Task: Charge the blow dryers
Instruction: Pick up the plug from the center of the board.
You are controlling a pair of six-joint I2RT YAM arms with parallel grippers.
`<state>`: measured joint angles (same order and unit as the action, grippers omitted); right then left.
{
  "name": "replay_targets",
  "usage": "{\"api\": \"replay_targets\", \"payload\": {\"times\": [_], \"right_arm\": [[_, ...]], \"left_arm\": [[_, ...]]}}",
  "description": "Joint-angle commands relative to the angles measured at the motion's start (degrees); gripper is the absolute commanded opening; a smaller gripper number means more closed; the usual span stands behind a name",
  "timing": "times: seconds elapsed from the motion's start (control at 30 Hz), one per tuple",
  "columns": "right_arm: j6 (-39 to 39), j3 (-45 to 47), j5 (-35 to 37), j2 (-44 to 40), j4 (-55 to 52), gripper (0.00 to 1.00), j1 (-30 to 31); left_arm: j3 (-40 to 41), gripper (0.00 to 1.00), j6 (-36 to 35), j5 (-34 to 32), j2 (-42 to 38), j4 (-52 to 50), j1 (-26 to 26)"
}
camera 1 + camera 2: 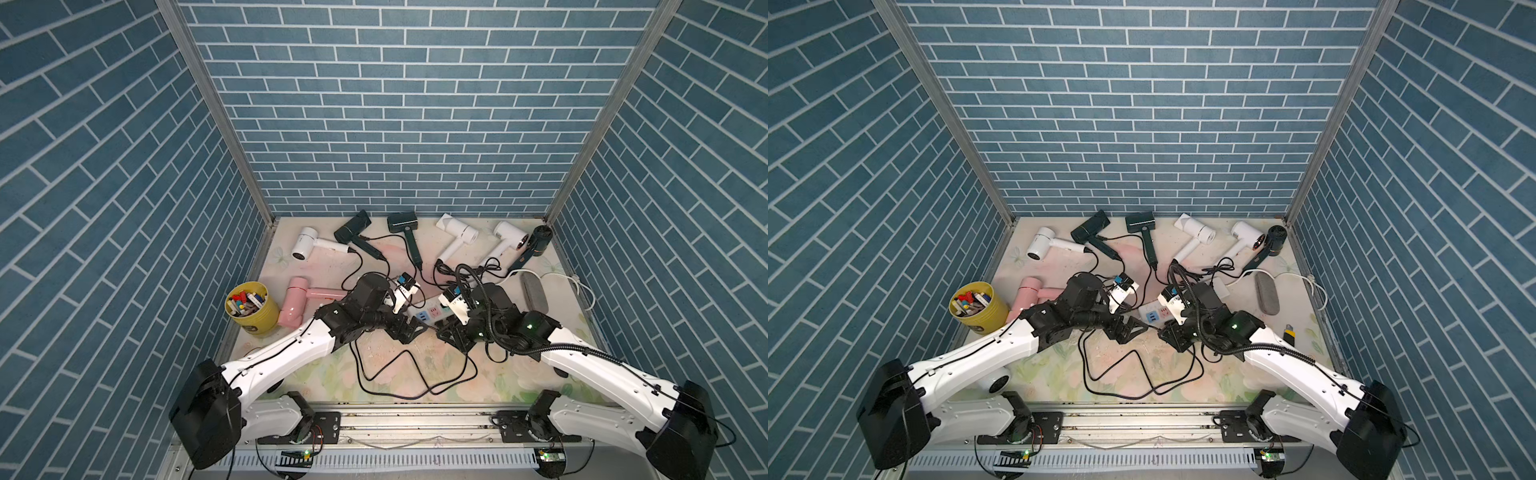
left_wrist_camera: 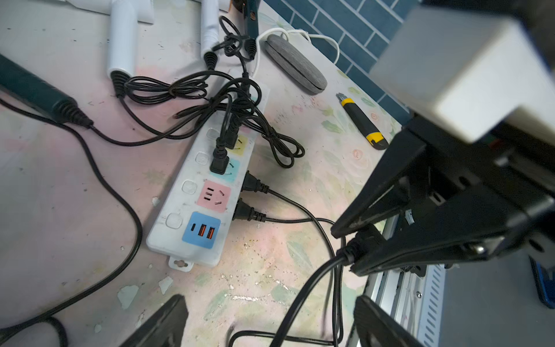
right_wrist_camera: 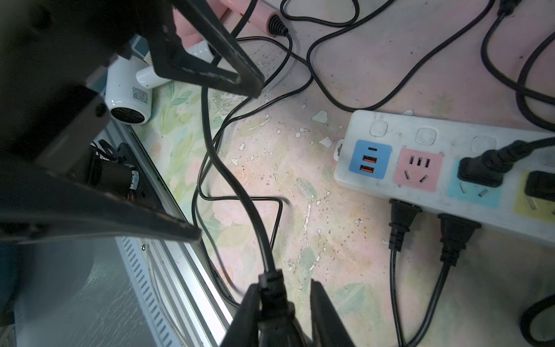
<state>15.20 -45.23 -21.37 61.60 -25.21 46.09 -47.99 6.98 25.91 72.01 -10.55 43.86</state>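
Observation:
Several blow dryers lie along the back of the table in both top views: white [image 1: 307, 243], dark [image 1: 353, 228], dark green [image 1: 403, 224], white [image 1: 457, 232]. A pink one [image 1: 297, 305] lies at the left. The white power strip [image 2: 177, 222] sits mid-table with several black plugs [image 2: 219, 162] in it; its pink socket [image 2: 213, 196] is free. My right gripper [image 3: 285, 315] is shut on a black plug [image 3: 271, 288], just in front of the strip's end. My left gripper [image 2: 270, 327] stands open facing it, with the plug's cord [image 2: 303, 288] passing between its fingers.
A yellow cup [image 1: 251, 307] of small items stands at the left edge. A grey fuzzy roll [image 1: 534, 293] and a yellow-and-black utility knife [image 2: 363, 123] lie at the right. Loose black cords [image 1: 399, 374] loop over the front of the table. A white dryer [image 3: 129, 96] lies under my left arm.

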Motion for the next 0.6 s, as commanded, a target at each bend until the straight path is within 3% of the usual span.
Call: {"api": "replay_targets", "payload": {"times": [0.0,0.23,0.57], "right_arm": [[0.36,0.58,-4.9,-0.74,1.47,0.13,-0.55],[0.95,0.79,-5.39,-1.55,1.4,0.14,-1.04],[1.5,1.81,-2.65,-1.74,0.95,0.15,-2.05]], "left_arm": [[-2.2,0.91,-5.1,3.73,2.7,-1.14,0.19],[-5.75,0.86,-7.2,7.69,7.57,-4.51,0.21],[-3.84,0.46,-6.19,9.29,5.45,-3.44,0.18]]}}
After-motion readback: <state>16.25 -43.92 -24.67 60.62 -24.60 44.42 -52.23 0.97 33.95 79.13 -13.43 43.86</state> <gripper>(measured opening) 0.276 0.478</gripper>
